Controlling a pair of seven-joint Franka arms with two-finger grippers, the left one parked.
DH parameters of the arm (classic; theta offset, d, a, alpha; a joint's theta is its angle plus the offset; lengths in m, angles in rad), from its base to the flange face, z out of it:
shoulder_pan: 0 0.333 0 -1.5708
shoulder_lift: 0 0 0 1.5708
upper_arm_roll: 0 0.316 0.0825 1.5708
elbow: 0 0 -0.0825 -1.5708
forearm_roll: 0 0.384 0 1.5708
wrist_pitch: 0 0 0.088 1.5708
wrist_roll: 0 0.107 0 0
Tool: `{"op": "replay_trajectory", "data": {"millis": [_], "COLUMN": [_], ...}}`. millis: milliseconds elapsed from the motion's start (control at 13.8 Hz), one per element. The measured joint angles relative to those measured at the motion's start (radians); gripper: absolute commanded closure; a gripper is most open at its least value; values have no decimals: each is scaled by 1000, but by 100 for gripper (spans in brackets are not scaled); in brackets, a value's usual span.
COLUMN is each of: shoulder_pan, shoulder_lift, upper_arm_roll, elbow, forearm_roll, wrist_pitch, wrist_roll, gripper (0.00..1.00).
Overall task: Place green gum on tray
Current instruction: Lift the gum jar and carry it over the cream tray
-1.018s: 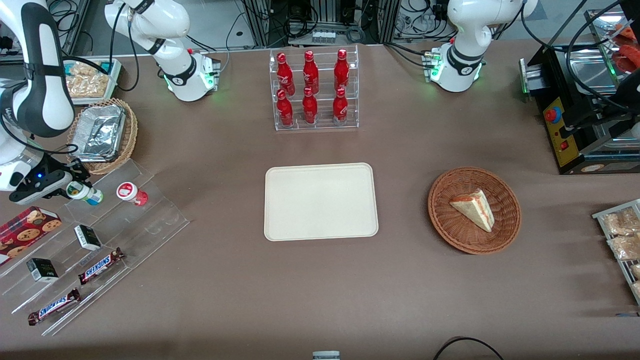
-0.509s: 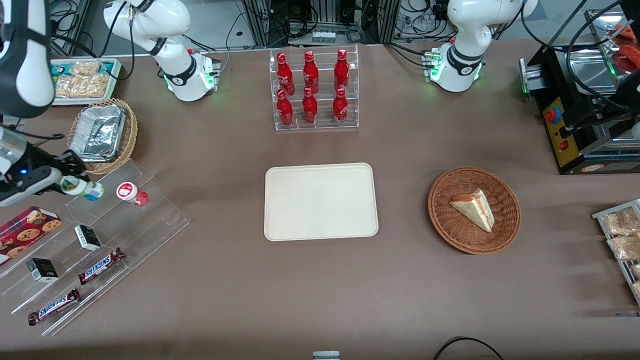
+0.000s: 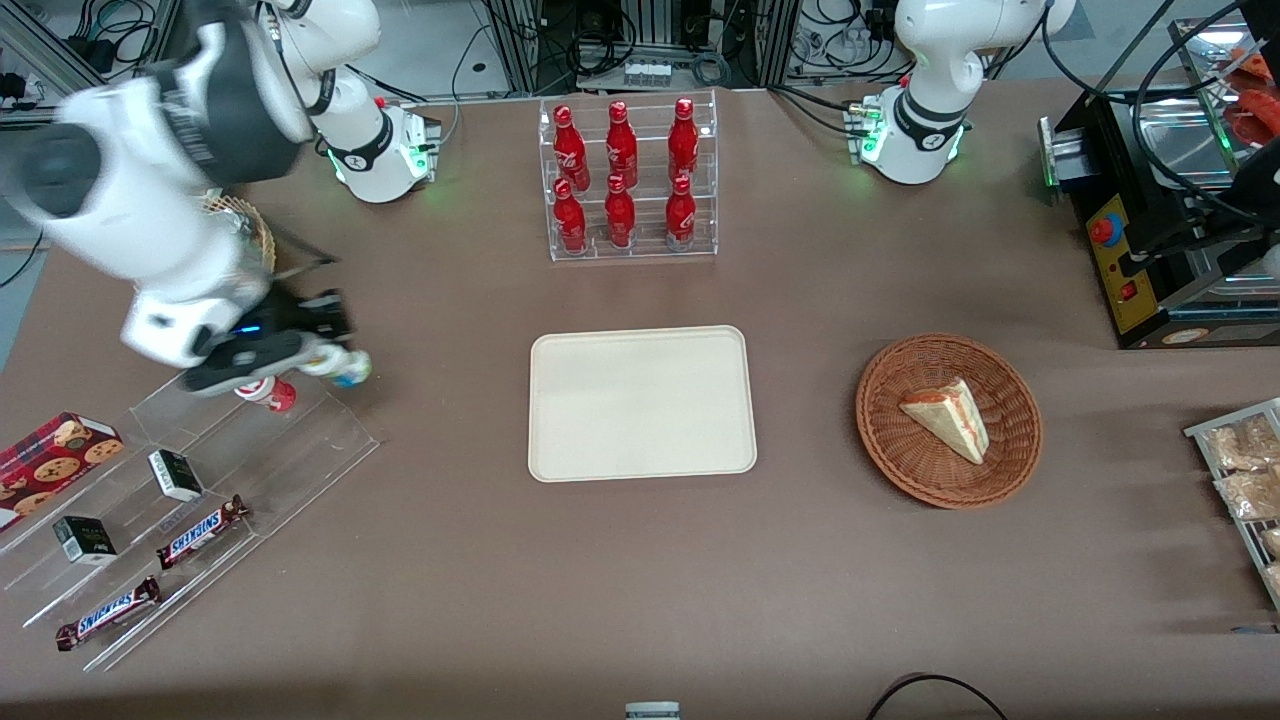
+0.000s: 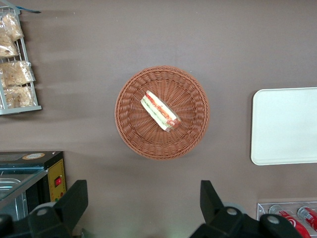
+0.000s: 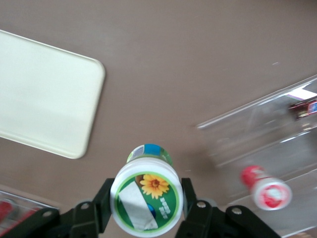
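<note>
Black fingers clamp either side of the green gum, lid facing the wrist camera, and the gripper carries it in the air above the brown table, between the clear acrylic rack and the tray, the red-lidded bottle on that rack.

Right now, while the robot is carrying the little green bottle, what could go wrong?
The gripper, above the table between the clear rack and the tray, pinches the green gum only at its lid; the bottle might slip out before it gets there. The red gum on the clear rack sits just under the arm, so a low swing might knock it over.
</note>
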Motion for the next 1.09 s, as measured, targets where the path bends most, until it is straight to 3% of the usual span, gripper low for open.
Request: {"op": "replay_trajectory", "data": {"millis": [509,1091], "shoulder_pan": [309,499], "shoulder_lift": [188,496], "upper_arm_roll": [-1,-3], "elbow": [47,188], "forearm_roll": [-2,-3], "wrist_pitch": [147,279], "wrist_roll": [541,789], "gripper": [100,100]}}
